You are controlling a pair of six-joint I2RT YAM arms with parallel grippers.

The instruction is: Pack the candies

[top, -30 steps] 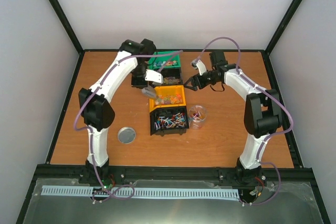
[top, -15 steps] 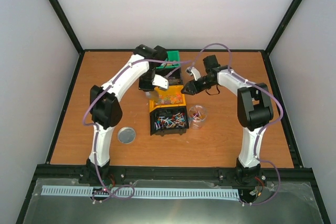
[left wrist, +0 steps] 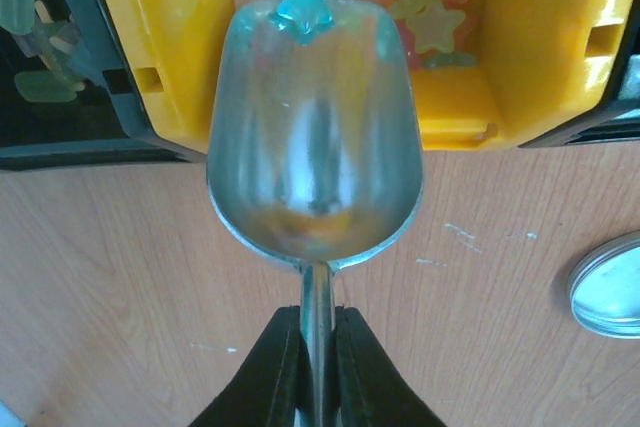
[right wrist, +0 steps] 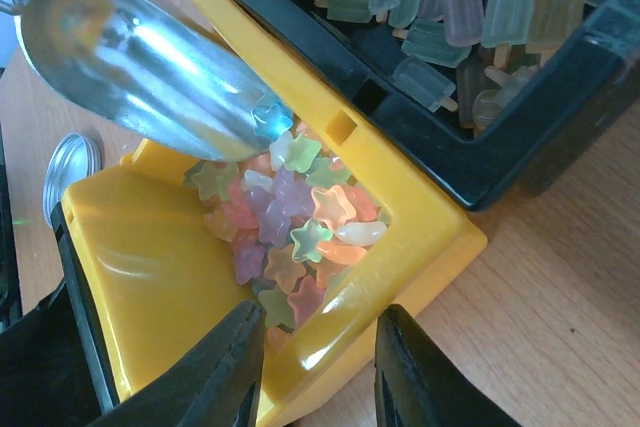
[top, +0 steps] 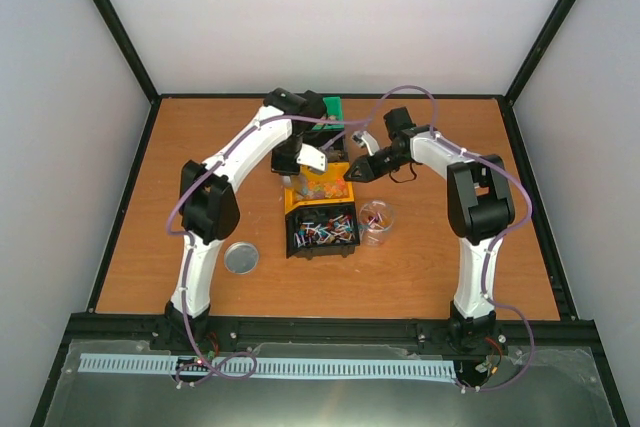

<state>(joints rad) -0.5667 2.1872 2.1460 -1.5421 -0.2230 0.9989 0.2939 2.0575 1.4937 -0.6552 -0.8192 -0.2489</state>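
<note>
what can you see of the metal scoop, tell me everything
The metal scoop is shiny silver, with a deep rounded bowl and a thin handle. The left gripper is shut on that handle. The bowl points away from the gripper, its lip reaching over the wall of the yellow bin and in among the star candies. One blue star candy sits at the lip. The rest of the bowl looks empty, showing only an orange reflection near the handle.

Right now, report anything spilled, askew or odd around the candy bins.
Nothing spilled: the table shows no loose sweets. Only oddity: the scoop over the yellow bin is nearly empty, one blue star candy at its lip.
</note>
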